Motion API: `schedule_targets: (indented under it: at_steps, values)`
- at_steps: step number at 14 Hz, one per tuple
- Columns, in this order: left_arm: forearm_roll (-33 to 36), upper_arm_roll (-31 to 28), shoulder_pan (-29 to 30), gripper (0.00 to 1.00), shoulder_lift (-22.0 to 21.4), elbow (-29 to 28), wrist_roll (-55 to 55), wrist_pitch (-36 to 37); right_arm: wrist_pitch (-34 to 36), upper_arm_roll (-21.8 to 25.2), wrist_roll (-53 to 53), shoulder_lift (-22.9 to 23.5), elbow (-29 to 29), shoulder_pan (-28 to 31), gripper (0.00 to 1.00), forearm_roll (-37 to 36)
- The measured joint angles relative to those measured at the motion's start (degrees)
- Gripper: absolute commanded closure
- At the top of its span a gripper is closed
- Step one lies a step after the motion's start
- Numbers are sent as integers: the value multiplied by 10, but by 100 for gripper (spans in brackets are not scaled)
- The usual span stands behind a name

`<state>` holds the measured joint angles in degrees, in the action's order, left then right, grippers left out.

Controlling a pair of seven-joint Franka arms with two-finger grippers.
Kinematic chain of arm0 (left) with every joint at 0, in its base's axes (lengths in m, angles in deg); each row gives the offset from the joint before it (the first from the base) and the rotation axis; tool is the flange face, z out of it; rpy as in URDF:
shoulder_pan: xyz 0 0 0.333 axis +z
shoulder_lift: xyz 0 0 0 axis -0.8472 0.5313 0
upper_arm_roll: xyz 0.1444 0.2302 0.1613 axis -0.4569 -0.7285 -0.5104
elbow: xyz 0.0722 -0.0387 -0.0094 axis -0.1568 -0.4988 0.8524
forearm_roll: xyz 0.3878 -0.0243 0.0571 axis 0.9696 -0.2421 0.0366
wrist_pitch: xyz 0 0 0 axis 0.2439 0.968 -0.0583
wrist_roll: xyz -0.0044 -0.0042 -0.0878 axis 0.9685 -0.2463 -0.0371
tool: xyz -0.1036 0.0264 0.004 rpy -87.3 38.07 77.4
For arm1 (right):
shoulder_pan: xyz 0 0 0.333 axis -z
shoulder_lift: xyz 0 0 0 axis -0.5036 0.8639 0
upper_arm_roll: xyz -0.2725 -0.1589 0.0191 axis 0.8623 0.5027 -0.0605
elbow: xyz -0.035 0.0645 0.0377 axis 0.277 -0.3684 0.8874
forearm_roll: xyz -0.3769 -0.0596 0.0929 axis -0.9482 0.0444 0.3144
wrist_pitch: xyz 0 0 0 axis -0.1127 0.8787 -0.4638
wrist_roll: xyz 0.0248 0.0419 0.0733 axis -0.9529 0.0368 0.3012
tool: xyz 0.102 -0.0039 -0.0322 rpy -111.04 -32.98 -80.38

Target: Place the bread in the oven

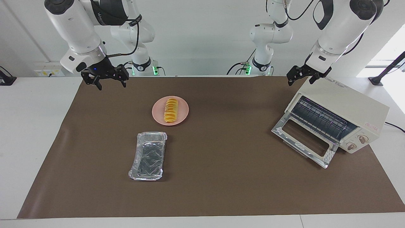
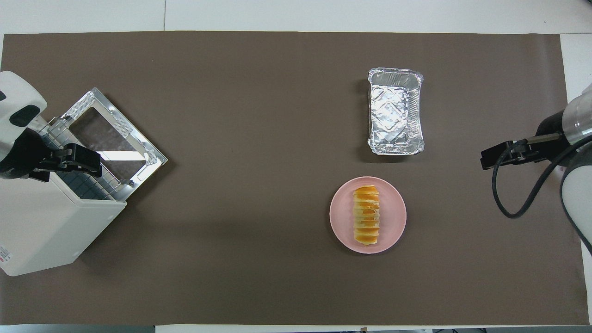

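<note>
The bread, a golden ridged loaf, lies on a round pink plate mid-table; it also shows in the overhead view. The cream-white oven stands at the left arm's end of the table, its glass door folded down open and its wire rack showing. My left gripper is open and empty, raised over the oven's top. My right gripper is open and empty, raised over the mat at the right arm's end, well away from the bread.
An empty silver foil tray lies on the brown mat, farther from the robots than the plate. In the overhead view the tray and plate sit toward the right arm's end.
</note>
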<state>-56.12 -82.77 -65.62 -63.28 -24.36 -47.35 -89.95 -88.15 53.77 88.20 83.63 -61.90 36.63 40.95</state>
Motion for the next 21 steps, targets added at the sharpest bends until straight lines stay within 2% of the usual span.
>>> schedule_targets:
  at_steps: [10, 12, 15, 18, 21]
  values:
    - [0, 0, 0, 0, 0, 0, 0, 0, -5, -1, 0, -5, -19, -3, 0, 0]
    - [0, 0, 0, 0, 0, 0, 0, 0, -48, -3, -14, -17, -57, -19, 0, 0]
    - [0, 0, 0, 0, 0, 0, 0, 0, -121, -5, -132, -30, -131, -91, 0, 1]
    - [0, 0, 0, 0, 0, 0, 0, 0, -211, -9, -256, -12, -195, -171, 0, 0]
    - [0, 0, 0, 0, 0, 0, 0, 0, -317, -10, -313, 19, -257, -209, 0, 0]
